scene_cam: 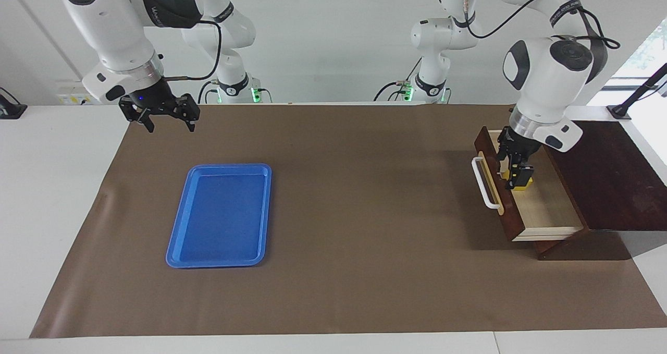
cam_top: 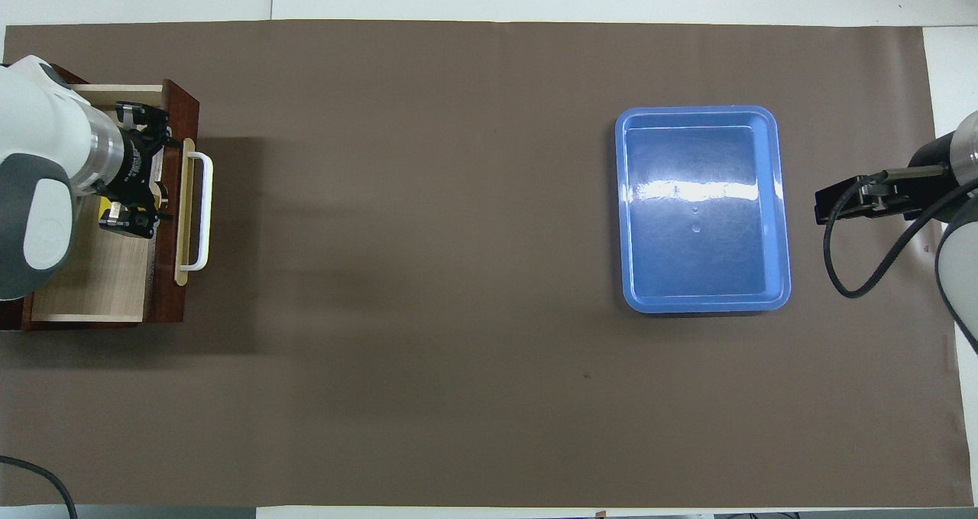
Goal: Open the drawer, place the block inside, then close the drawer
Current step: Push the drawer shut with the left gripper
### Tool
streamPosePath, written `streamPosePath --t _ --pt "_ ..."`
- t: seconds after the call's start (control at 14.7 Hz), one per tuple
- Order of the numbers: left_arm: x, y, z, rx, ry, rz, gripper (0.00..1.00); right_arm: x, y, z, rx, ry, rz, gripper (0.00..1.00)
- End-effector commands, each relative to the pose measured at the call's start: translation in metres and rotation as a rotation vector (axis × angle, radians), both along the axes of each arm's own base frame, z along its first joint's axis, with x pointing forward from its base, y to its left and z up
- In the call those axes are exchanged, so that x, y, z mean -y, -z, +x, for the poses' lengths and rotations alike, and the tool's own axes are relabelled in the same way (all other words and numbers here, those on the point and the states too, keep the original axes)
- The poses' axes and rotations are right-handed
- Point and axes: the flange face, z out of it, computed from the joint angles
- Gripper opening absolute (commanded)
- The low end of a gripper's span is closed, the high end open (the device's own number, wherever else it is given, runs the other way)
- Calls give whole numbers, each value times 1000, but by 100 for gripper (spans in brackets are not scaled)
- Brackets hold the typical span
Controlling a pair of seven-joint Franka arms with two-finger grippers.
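Looking down at the left arm's end of the table, I see the drawer (scene_cam: 542,203) pulled out of its dark reddish-brown wooden box (scene_cam: 615,177), pale wood floor exposed, white bar handle (scene_cam: 483,183) facing the middle of the table. My left gripper (scene_cam: 516,169) hangs over the front part of that drawer, just inside the front panel, and its fingers stand apart with nothing between them. Under it sits the block (scene_cam: 522,183), a small yellow cube resting on the drawer floor close against the front panel; from the facing camera only its lower edge peeks out below the gripper, and from overhead just a sliver of yellow (cam_top: 103,207) shows beside the wrist. I cannot tell whether the fingertips touch the cube or hover just above it, though they do not appear to be gripping it.

My right gripper (scene_cam: 165,118) waits in the air at the right arm's end, over the brown mat (scene_cam: 338,291) near its right-hand edge, jaws spread and empty. Between that end and the table's middle lies the flat blue tray (scene_cam: 180,239), about as far from the robots as the right gripper's spot, with nothing in it. The tray and the drawer are well apart, with bare mat between them
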Motion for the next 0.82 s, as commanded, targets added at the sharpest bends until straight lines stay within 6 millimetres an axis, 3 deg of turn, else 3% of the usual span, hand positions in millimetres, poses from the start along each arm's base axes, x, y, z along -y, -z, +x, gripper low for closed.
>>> streamPosePath --t 0.0,0.14,0.27,0.34,0.48,0.75 --pt "0 28 -8 -6 -9 7 100 0 -3 -3 22 24 -7 100" --pt "-6 35 -9 -3 -15 12 100 0 -3 -3 23 27 -7 100" --pt "-26 35 -6 -1 -29 23 88 0 -3 -4 20 32 -8 100" --pt "-41 35 -5 -1 -36 38 88 1 -3 -4 17 50 -8 100" --pt "-47 36 -5 -8 10 47 89 0 -3 -5 14 78 -10 100" --pt "-82 33 -1 -3 5 94 89 -4 -1 -8 -12 73 -9 100"
